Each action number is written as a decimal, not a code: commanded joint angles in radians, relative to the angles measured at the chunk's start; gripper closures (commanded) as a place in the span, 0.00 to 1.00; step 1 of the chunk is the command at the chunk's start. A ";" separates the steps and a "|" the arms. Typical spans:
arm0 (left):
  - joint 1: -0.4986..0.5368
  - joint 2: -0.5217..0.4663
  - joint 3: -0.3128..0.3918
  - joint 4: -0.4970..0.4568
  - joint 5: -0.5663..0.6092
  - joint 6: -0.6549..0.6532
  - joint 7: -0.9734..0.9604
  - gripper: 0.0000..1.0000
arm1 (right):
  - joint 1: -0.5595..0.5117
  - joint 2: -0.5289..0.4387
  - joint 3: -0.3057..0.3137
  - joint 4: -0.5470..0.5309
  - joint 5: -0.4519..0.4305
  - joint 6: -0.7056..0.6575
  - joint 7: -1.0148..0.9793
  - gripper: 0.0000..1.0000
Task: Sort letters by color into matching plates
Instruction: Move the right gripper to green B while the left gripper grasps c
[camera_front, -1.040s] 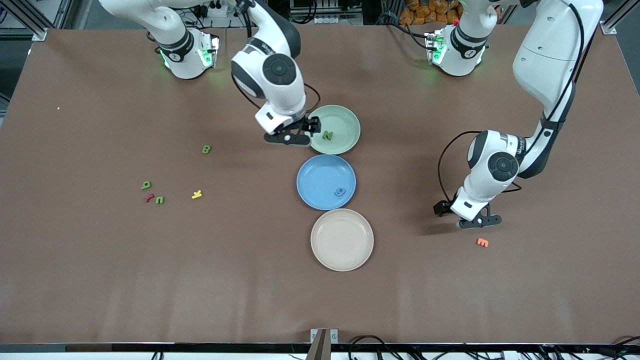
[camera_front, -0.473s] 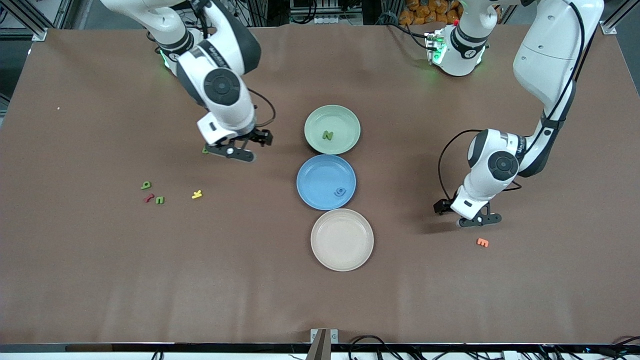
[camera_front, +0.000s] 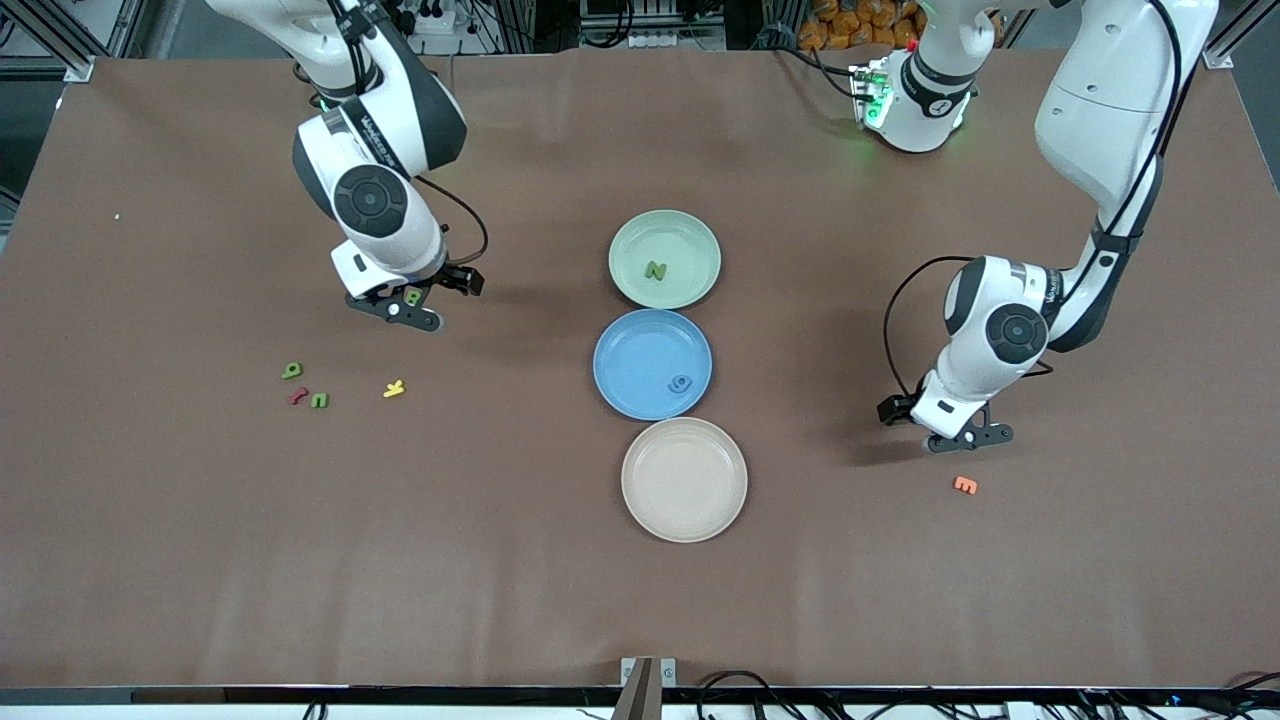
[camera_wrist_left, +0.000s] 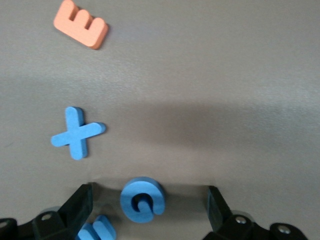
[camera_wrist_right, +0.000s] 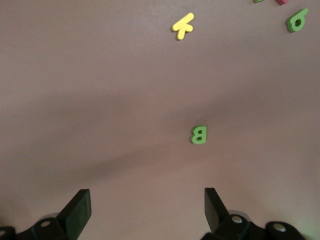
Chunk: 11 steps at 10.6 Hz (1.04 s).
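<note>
Front view: my right claw (camera_front: 432, 298) hangs well above the tabletop (camera_front: 200, 560) toward my right arm's end, jaws wide and holding nothing, with the B (camera_front: 411, 297) showing just under it, at about 9 o'clock from the green plate (camera_front: 690, 235). In the right wrist view the B (camera_wrist_right: 198, 134) lies flat ahead of my spread fingers (camera_wrist_right: 77, 205), not between them and not touched. From the B, at about 7 o'clock, lie a curled green letter (camera_front: 292, 371), a green U (camera_front: 319, 400) and a red letter (camera_front: 298, 396) close together, and a yellow K (camera_front: 394, 389) at 6 o'clock. The green plate holds the N (camera_front: 656, 270). The blue plate (camera_front: 630, 350) sits at its 6 o'clock, nearly touching, with one blue letter (camera_front: 681, 384) in it. A cream plate (camera_front: 684, 480) sits at 6 o'clock again. My left claw (camera_front: 940, 425) hovers low toward my left arm's end, at about 3 o'clock from the blue plate, jaws wide and holding nothing, with an orange E (camera_front: 965, 485) on the tabletop at its 5 o'clock. The left wrist view shows a blue G (camera_wrist_left: 142, 197) lying between my fingers (camera_wrist_left: 80, 200), touched by neither, a blue X (camera_wrist_left: 77, 133) near it, and part of another blue piece (camera_wrist_left: 97, 231) by one finger.
</note>
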 joint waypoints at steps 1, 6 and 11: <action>0.032 -0.010 -0.010 -0.002 0.009 -0.013 0.010 0.00 | -0.052 -0.085 0.017 -0.193 0.004 0.165 -0.045 0.00; 0.029 -0.010 -0.010 -0.004 0.007 -0.014 0.007 0.00 | -0.141 -0.088 0.017 -0.344 0.004 0.369 -0.126 0.05; 0.021 -0.012 -0.013 -0.001 0.004 -0.031 -0.073 1.00 | -0.196 -0.079 -0.031 -0.450 0.004 0.559 -0.279 0.14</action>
